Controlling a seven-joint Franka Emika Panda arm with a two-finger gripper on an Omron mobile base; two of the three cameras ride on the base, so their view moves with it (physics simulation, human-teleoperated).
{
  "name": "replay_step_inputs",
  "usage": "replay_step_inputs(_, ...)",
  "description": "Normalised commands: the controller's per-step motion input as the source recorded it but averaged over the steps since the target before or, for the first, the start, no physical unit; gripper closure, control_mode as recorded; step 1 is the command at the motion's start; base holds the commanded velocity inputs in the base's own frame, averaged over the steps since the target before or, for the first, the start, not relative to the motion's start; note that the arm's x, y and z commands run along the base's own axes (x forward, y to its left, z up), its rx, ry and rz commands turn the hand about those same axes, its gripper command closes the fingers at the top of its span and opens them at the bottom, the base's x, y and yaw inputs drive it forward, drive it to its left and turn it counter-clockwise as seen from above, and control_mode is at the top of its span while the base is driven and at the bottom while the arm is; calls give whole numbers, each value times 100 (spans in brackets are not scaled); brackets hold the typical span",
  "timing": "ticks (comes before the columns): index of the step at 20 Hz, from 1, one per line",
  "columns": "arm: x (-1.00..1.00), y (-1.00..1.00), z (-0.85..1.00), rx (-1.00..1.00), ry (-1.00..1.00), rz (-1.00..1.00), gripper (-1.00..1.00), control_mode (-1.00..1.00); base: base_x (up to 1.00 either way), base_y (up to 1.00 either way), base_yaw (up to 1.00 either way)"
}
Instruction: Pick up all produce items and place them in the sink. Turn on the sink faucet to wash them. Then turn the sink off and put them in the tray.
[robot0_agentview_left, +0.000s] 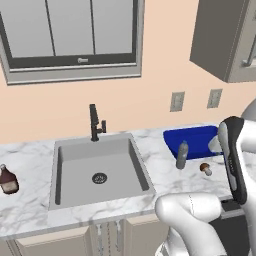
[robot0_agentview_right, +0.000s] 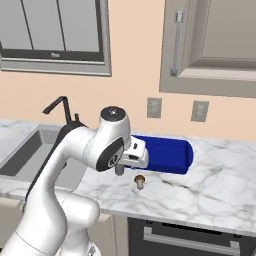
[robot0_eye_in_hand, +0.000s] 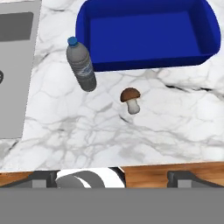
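Risks, big to small:
- Tray (robot0_eye_in_hand: 148, 33), blue: mushroom lies just in front; low approach may clip rim.
- Water bottle (robot0_eye_in_hand: 81, 64), upright nr mushroom: sideways sweep may topple it.
- Mushroom (robot0_eye_in_hand: 131, 99), tiny, on its side: may roll or squirt out of a pinch.
- Fingers (robot0_eye_in_hand: 113, 177): spread wide, holding nothing.

Setting: white marble bench (robot0_eye_in_hand: 166, 127), sink (robot0_agentview_left: 100, 170) w/ black faucet (robot0_agentview_left: 95, 122), wall sockets, window.

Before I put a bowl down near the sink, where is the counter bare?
Bare marble lies right of the mushroom, in front of the tray, and between the sink and the brown bottle. It is crowded where the water bottle stands beside the tray's corner, with the mushroom close by.
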Motion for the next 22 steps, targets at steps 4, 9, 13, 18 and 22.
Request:
replay_step_inputs(4, 0, -12, -56, -6, 0, 0, -100, -100, 0, 0, 0)
replay_step_inputs(9, 7, -13, -42, -3, 0, 0, -100, -100, 0, 0, 0)
replay_step_inputs(13, 28, -6, -35, -1, 0, 1, -100, -100, 0, 0, 0)
replay_step_inputs(18, 44, 0, -31, 0, 0, 3, -100, -100, 0, 0, 0)
replay_step_inputs(22, 48, 0, -36, 0, 2, 4, -100, -100, 0, 0, 0)
